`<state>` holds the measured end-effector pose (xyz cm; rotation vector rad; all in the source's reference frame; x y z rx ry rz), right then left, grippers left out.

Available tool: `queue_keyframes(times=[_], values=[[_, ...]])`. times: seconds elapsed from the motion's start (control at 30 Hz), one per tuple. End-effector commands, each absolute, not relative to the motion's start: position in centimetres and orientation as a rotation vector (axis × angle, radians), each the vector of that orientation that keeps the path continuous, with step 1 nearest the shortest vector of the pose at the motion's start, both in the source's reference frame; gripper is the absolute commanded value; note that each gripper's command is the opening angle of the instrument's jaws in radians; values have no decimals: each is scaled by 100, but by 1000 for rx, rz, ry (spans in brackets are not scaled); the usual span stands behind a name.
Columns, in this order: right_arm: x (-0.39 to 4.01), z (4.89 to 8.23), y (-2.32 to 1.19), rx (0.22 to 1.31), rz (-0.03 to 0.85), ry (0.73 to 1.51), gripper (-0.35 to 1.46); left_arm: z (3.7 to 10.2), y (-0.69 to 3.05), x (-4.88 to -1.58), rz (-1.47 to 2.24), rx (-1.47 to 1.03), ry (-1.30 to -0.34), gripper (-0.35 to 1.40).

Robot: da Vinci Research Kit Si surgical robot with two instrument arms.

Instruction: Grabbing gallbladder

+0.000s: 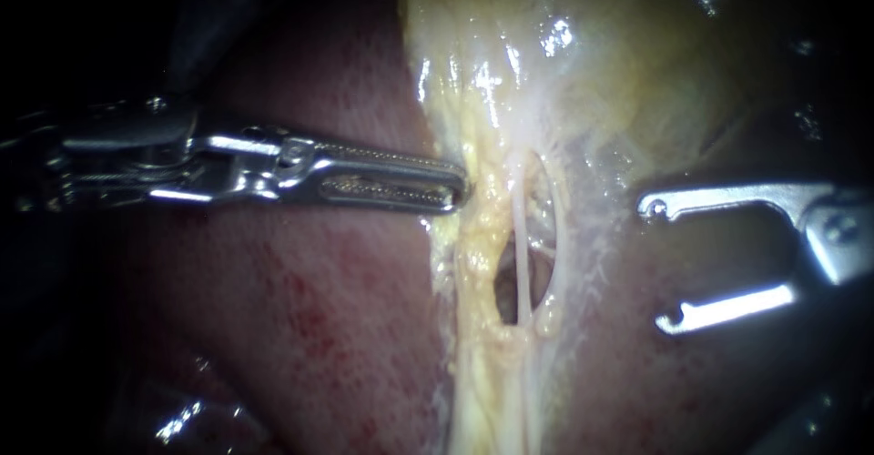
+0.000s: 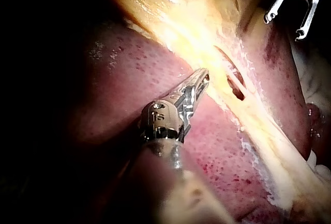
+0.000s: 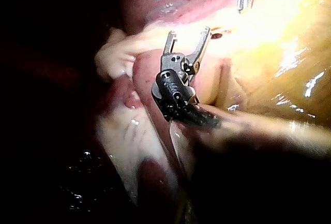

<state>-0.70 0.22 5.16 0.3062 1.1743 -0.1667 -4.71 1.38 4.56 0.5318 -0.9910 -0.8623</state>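
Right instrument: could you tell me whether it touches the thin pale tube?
Apart. The endoscope view shows the right instrument, jaws open, separated from the tube by a strip of pale tissue.

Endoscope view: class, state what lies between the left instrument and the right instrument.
A yellowish tissue band with an opening, crossed by a thin pale tube. The endoscope view shows it most plainly.

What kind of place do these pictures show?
Probably a surgical practice setup, seen close through an endoscope: wet red liver, a yellowish gallbladder, and two slim metal tools, the left tool shut, the right tool open.
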Motion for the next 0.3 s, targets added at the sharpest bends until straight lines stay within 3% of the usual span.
queue_keyframes(times=[0.03, 0.3], values=[[-70, 516, 22, 306, -167, 1174, 54, 455, 138, -471, -863, 531, -991, -35], [-70, 515, 22, 306, -167, 1174, 54, 455, 138, -471, -864, 530, -991, -35]])
